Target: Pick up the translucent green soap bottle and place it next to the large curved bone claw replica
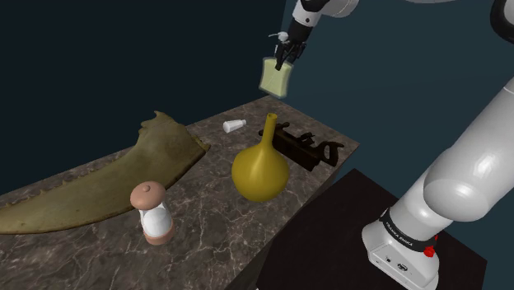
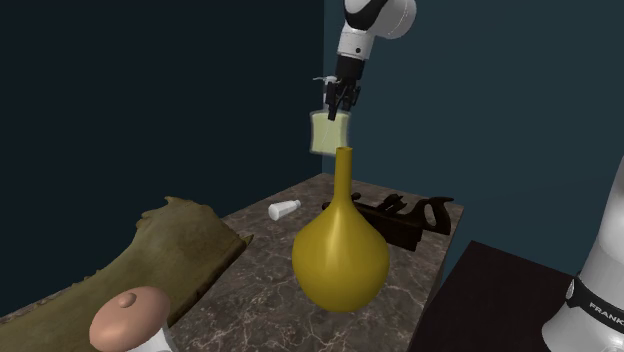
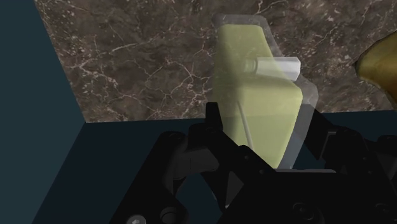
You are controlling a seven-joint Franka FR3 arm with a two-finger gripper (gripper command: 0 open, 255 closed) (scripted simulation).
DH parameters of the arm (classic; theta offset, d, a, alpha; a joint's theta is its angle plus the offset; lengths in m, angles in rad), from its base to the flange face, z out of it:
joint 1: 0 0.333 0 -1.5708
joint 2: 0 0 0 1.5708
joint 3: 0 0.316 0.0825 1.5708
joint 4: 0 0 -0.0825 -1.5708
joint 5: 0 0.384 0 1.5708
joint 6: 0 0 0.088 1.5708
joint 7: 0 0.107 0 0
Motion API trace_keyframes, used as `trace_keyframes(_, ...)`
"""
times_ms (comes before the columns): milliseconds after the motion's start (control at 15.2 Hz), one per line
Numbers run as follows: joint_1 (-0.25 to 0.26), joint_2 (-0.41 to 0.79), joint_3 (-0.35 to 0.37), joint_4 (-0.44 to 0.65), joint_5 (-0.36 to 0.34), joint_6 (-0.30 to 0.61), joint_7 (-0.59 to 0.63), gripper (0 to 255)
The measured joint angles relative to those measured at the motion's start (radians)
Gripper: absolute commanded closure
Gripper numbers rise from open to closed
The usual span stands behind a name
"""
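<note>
- The translucent pale green soap bottle (image 1: 275, 77) (image 2: 328, 131) (image 3: 257, 102), flat-sided with a clear outer shell, hangs in the air above the far end of the counter, touching nothing below it.
- The all-black two-finger gripper (image 1: 282, 61) (image 2: 338, 104) (image 3: 262, 145) clasps the bottle by its top. In the wrist view the fingers (image 3: 214, 127) press against either side of it, and the bottle's body hangs down from them.
- In the shoulder view the bottle hangs slightly tilted, with its lower corner towards that view's right.
- A small white cylindrical piece (image 1: 235, 126) (image 2: 285, 210) lies on its side on the counter, lower and towards the shoulder view's left of the bottle.
- A mustard-yellow vase (image 1: 260, 169) (image 2: 340, 255) (image 3: 378, 63), round-bellied with a long thin neck, stands upright on the counter. In the second exterior view the tip of its neck lines up just below the bottle.
- A black tool shaped like a hand plane (image 1: 305, 147) (image 2: 410, 220) lies just behind the vase, near the counter's edge.
- The large curved olive-tan bone claw replica (image 1: 99, 185) (image 2: 170, 250) lies flat along the counter at the shoulder view's left, well apart from the bottle.
- A mushroom-shaped figure (image 1: 152, 212) (image 2: 130, 320), with a brown cap, a white stem and a brown foot, stands upright near the claw's lower edge.
- All of these rest on a dark brown marble-patterned counter (image 1: 206, 239) (image 2: 260, 300) (image 3: 140, 57) set against dark teal walls.
</note>
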Motion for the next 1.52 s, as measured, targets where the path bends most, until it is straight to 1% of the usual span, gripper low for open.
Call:
trace_keyframes(594,0.000,-0.010,0.000,0.103,-0.007,-0.112,0.013,255)
trace_keyframes(1452,-0.003,0.013,-0.003,0.308,-0.009,-0.293,0.027,255)
trace_keyframes(1518,0.004,0.001,0.003,0.294,-0.013,-0.291,0.039,255)
